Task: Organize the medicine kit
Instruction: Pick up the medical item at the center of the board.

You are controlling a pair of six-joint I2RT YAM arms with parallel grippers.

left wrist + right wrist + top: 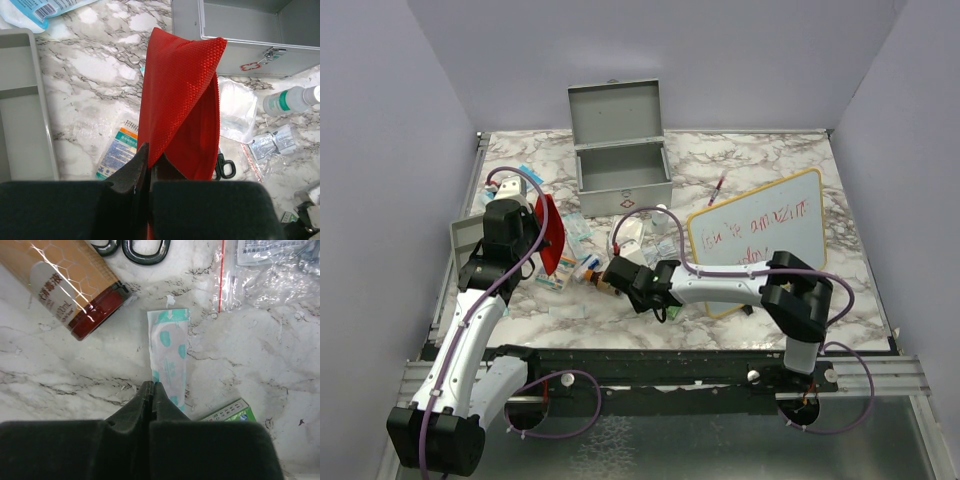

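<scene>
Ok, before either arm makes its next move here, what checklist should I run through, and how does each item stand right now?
1. Medicine kit lid up: ok, it stands open.
2. Left gripper shut on red pouch: ok.
3. Right gripper shut: ok, at the near end of the teal-white sachet.
4. Sachet truly pinched rather than just pressed on: cannot tell.
5. Room inside the kit: cannot tell, its inside is barely seen.
</scene>
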